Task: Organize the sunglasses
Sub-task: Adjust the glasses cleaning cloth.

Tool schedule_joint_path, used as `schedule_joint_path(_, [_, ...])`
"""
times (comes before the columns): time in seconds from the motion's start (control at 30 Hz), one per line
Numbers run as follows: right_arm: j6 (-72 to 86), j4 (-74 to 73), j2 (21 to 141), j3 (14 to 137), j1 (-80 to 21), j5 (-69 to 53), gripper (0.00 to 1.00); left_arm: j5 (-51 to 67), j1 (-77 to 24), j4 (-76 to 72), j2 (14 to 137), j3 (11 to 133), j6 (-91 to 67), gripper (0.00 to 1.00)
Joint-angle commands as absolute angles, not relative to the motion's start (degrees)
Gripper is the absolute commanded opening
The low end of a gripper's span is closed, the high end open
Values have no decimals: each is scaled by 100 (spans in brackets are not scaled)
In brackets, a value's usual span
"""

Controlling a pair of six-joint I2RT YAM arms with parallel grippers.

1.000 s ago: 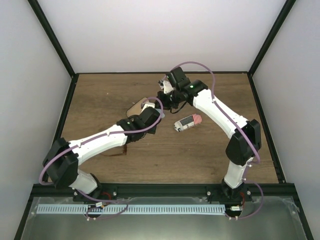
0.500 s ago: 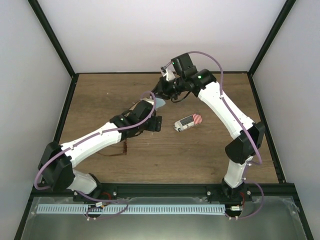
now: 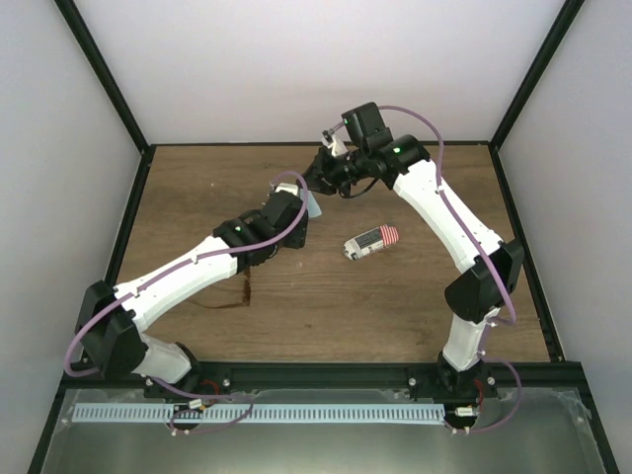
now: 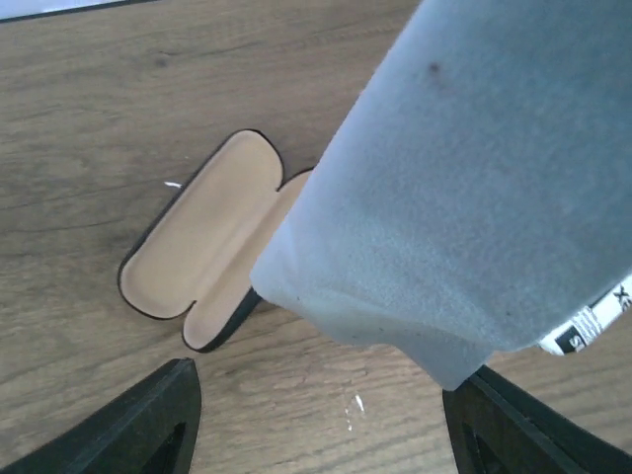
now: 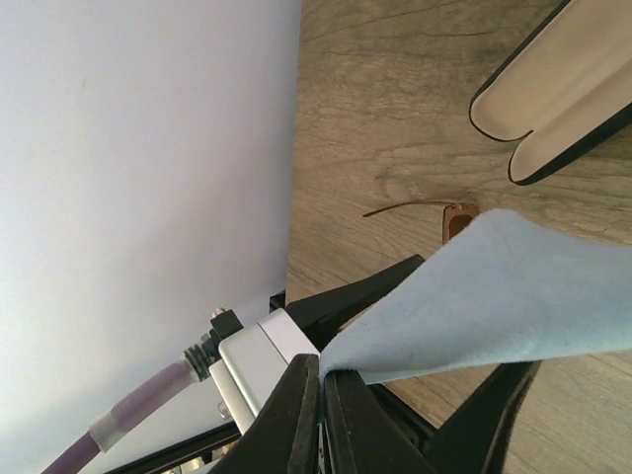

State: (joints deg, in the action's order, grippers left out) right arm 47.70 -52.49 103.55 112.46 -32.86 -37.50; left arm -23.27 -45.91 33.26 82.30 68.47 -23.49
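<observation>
So the light blue cloth [image 5: 513, 286] is pinched by one corner in the right tool [image 5: 318, 373]. Its fingers [image 5: 286, 415] are pressed together on the cloth with no gap to be seen, and the rest of the cloth is hung loose off that pinch. The left tool [image 4: 331, 430] is spread wide open with nothing gripped. Its two dark fingertips are seen at the bottom corners of the wrist view. The cloth is draped in front of that camera, with its lower corner dangled above the gap, and as far as can be told it is touched by neither fingertip. In the top view the two tools are found right next to each other over the far middle of the table [image 3: 415, 306], with the cloth between them. The open case [image 4: 202, 247], tan inside and dark at the rim, is laid flat on the table below and ahead of the left tool, partly hidden by the cloth. The sunglasses [image 3: 246, 288] are held by neither tool. They are laid on the table well back from the left tool, just beside that arm's forearm on its near side. A bit of lens and one thin temple are also caught in the right wrist view, past the cloth's edge. The striped case [image 3: 372, 241] is parked to the right of the left tool, on the near side of the right tool and apart from both.
</observation>
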Motion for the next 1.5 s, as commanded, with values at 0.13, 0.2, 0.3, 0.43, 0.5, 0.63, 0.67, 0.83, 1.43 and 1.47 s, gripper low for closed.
schedule_joint_path(0.13, [4882,-5341,10089,11200,-3332,-4077,2,-3083,-4579,3040,8285,6994,-1828,24])
schedule_joint_path(0.2, [4907,-5274,10061,11148,-3336,-4097,2,-3053,-4579,3018,8271,6995,-1695,6])
schedule_joint_path(0.3, [4899,-5252,10037,11119,-3329,-4045,2,-3050,-4578,3052,8211,6991,-1614,4])
schedule_joint_path(0.43, [4810,-5268,9979,10991,-3322,-3987,2,-2840,-4491,3024,7967,6950,-1514,4])
schedule_joint_path(0.5, [4760,-5229,9908,10822,-3322,-3954,2,-2542,-4359,3027,7870,6983,-1503,4])
schedule_joint_path(0.63, [4739,-5081,9745,10408,-3322,-3961,3,-2089,-4124,3110,7783,7112,-1382,4])
schedule_joint_path(0.67, [4764,-5011,9697,10249,-3322,-4016,3,-1928,-4054,3119,7770,7163,-1343,4])
schedule_joint_path(0.83, [4884,-4786,9556,10063,-3315,-4132,3,-1344,-3869,3200,7739,7244,-1169,4])
schedule_joint_path(1.43, [5420,-4429,9502,10061,-3226,-4239,3,-24,-3657,2434,6834,6062,-1984,83])
schedule_joint_path(1.47, [5449,-4427,9515,10070,-3226,-4222,3,-103,-3656,2381,6747,5956,-2027,84])
